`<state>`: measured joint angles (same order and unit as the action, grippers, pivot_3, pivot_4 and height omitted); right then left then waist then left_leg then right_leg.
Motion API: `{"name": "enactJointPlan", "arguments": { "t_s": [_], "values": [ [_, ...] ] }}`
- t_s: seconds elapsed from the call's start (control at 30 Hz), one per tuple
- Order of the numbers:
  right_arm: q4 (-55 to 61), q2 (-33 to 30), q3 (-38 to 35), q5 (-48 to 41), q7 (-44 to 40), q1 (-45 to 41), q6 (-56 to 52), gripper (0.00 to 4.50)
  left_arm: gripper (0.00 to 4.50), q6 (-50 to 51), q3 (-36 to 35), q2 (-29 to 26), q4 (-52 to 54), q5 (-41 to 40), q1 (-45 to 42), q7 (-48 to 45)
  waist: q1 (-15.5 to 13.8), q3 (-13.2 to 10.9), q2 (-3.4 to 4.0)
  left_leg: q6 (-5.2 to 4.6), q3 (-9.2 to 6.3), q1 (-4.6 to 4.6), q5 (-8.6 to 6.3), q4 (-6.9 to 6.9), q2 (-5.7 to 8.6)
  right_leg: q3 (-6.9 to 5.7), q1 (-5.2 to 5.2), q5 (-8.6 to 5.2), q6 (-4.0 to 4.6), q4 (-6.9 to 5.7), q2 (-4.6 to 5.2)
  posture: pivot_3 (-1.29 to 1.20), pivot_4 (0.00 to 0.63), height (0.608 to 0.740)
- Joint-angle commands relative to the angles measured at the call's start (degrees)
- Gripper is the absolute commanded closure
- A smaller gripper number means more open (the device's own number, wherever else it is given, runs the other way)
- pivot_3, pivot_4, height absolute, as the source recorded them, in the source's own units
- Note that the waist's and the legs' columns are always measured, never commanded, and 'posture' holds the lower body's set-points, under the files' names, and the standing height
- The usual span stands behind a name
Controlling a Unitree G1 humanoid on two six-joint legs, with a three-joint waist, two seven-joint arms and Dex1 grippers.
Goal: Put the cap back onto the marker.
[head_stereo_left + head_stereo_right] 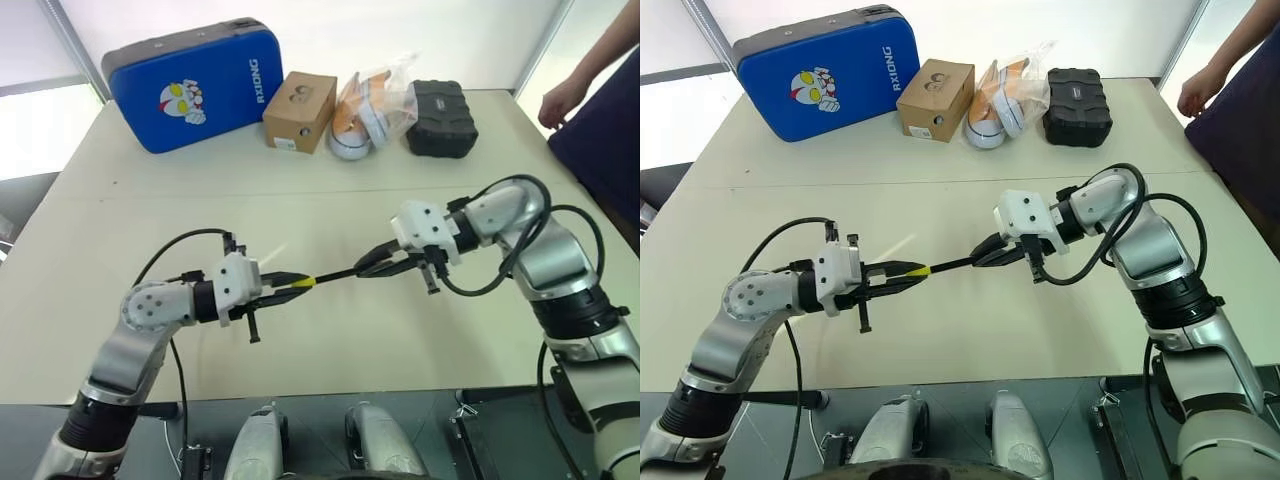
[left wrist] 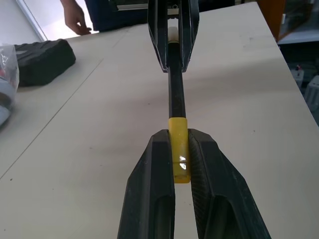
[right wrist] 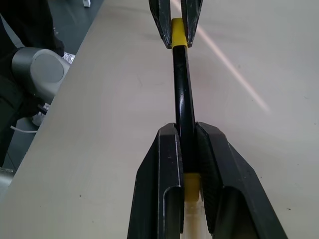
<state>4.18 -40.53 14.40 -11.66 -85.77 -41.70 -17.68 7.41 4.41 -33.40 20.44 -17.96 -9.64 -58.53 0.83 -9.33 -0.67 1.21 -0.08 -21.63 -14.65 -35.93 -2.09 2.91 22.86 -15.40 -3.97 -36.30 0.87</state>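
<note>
Cap (image 1: 303, 283), yellow, pinched between the closed fingers of the left gripper (image 1: 285, 284), held above the bench (image 1: 330, 180); marker (image 1: 338, 273), black, clamped by the right gripper (image 1: 375, 265), its free end meeting the cap; blue case (image 1: 195, 85), cardboard box (image 1: 299, 110), bagged item (image 1: 375, 105) and black case (image 1: 440, 118) along the far edge; a person's hand (image 1: 562, 100) at the right.

Left wrist view: cap (image 2: 179, 154) between the two fingers (image 2: 154, 184), marker (image 2: 175, 94) running straight into its open end.

Right wrist view: fingers (image 3: 167, 169) closed on the marker (image 3: 183, 94); cap (image 3: 179, 32) at its far end.

Status: parts aligned, tip apparently entered; full seating cannot be confirmed; a final push and release likely remain.
</note>
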Motion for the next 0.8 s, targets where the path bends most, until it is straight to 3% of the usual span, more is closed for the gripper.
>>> {"name": "enactJointPlan", "arguments": {
  "t_s": [0.03,0.5,0.6,0.8],
  "values": [
    [5.6,1.8,2.3,-2.8,-1.8,-0.4,1.5,4.47,4.50,-0.4,0.8,1.2,0.8,-0.3,-3.2,1.5,0.0,0.0,0.00,0.00,0.00,0.00,0.00,0.00,0.00,0.00,0.00,0.00,0.00,0.00,0.00,0.00,0.150,0.740],
    [-0.9,3.3,-1.8,-0.9,3.9,0.5,2.1,4.47,4.50,5.6,-1.5,0.8,3.2,-2.1,-0.9,4.2,0.1,0.0,0.00,0.00,-0.01,0.01,0.00,-0.01,0.00,0.00,0.00,0.04,-0.08,-0.01,-0.03,0.00,0.150,0.740],
    [-2.9,2.7,-2.7,-0.4,4.7,0.5,2.7,4.50,3.21,6.4,-2.0,0.7,3.7,-2.0,-0.2,4.9,0.1,0.0,0.00,0.00,-0.03,0.01,0.00,-0.01,-0.01,0.00,-0.01,0.04,-0.08,-0.01,-0.03,0.00,0.150,0.740],
    [-7.9,-0.1,-5.4,0.2,7.6,0.7,3.7,4.50,0.07,6.8,-1.8,0.2,5.1,-1.8,1.4,6.7,-0.1,0.0,0.00,0.00,-0.02,0.01,0.00,-0.02,0.03,0.00,-0.04,0.00,0.00,-0.01,0.03,0.00,0.150,0.740]
  ]
}}
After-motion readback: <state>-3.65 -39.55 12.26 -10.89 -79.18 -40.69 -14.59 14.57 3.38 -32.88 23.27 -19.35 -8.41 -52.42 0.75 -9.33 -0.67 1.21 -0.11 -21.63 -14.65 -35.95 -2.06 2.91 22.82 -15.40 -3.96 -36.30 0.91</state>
